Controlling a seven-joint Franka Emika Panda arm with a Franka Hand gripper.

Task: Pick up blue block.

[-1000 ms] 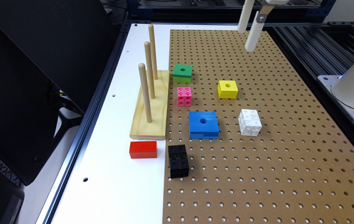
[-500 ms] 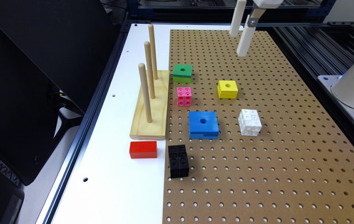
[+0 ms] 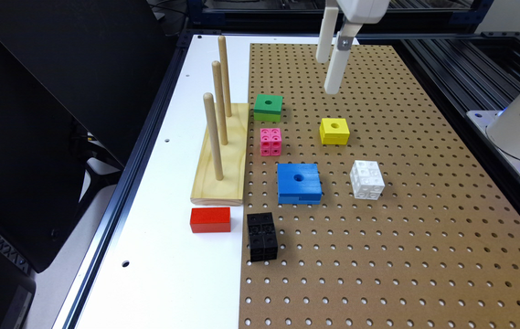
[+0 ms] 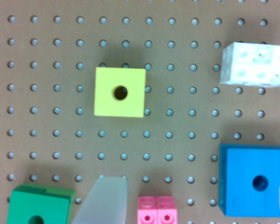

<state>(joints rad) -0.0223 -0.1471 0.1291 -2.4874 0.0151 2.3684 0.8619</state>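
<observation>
Counter pegboard carries most of the blocks; blue block lies near its middle, with the white cube at its three o'clock and the pink cube at eleven. Claw hangs high at twelve, fingers apart and empty. Descending from here risks clipping the yellow block between them.

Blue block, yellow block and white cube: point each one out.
blue block (image 3: 299,179): exterior view, top face beside the centre hole.
yellow block (image 4: 130,107): wrist view, top face near a corner.
white cube (image 3: 367,179): exterior view, front upper edge.
</observation>
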